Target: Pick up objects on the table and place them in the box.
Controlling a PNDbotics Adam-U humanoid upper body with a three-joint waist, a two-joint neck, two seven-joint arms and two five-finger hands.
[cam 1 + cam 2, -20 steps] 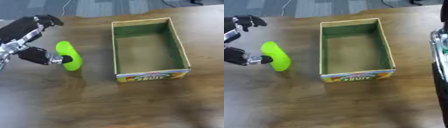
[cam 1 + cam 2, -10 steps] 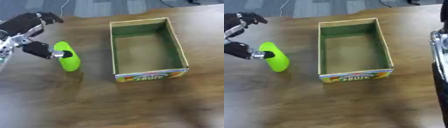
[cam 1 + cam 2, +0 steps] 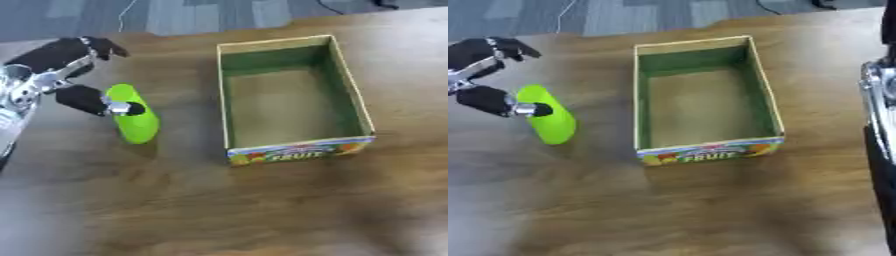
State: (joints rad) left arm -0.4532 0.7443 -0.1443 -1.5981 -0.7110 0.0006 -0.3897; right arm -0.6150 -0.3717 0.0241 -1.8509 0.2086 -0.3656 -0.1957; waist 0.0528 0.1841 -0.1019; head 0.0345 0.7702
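Note:
A lime-green cylinder-shaped object [image 3: 133, 116] stands upright on the wooden table, left of the box. My left hand [image 3: 54, 67] comes in from the left edge. Its thumb [image 3: 87, 99] is in front of the object, not yet touching it, while its fingers [image 3: 98, 46] stretch out above and away from it, so the hand is open. The cardboard box [image 3: 225, 110] has a green inside, a "FRUIT" label on its front wall, and nothing in it. My right arm shows only in part.
Part of my right arm [image 3: 880, 105], silver and black, runs down the right edge of the right eye view. The table's far edge [image 3: 175, 31] meets grey floor, with a cable there. Bare wood lies in front of the box.
My left hand has moved down slightly. The green object and the box stay where they were.

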